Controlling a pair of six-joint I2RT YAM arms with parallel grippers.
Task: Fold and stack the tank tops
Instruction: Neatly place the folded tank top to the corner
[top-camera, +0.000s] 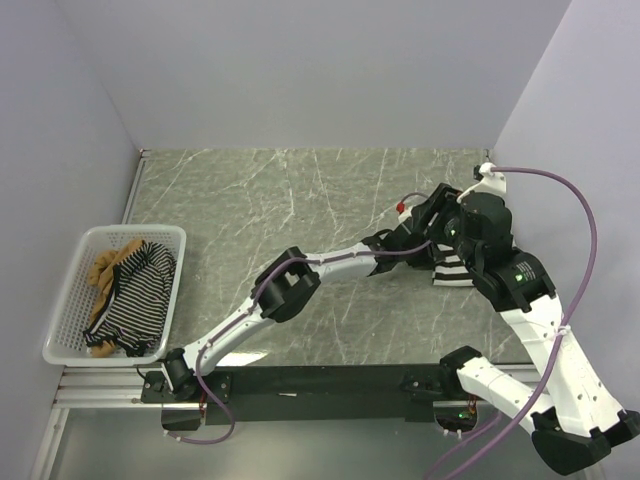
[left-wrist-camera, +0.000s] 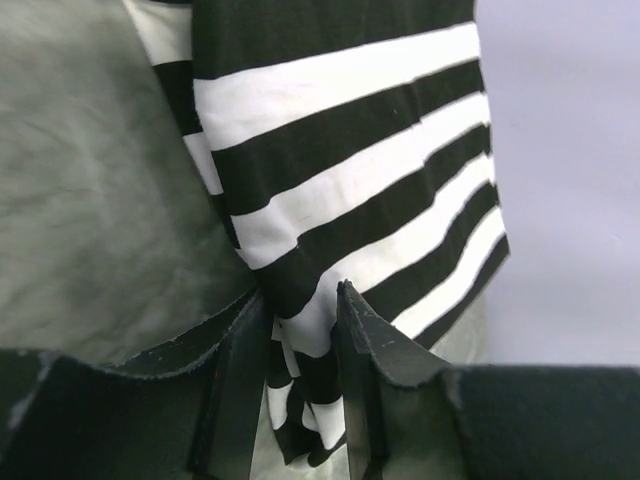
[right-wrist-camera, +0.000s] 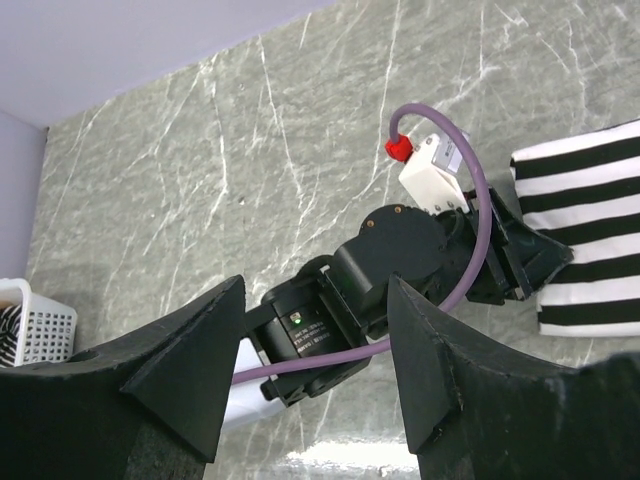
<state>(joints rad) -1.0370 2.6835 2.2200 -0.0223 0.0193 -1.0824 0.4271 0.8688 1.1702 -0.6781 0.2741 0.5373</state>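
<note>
The left gripper (left-wrist-camera: 300, 300) is around a bunched fold of the striped top (left-wrist-camera: 340, 170), its fingers (left-wrist-camera: 240, 380) loosening on the cloth. The top is lying at the right side of the table (top-camera: 280, 190). The right gripper (right-wrist-camera: 315, 290) is hovering above it, fingers apart and empty. The fold is probably needing a low, straight carry, with the edges matching before release. The other tops (top-camera: 135, 290) are sitting in the basket (top-camera: 70, 330).

Grey-green marbled table (top-camera: 290, 190) filling mid-frame beneath me, plain pale lilac back wall (top-camera: 300, 70) across the top, left wall (top-camera: 60, 130) and right wall (top-camera: 585, 100) matching, soft even light
</note>
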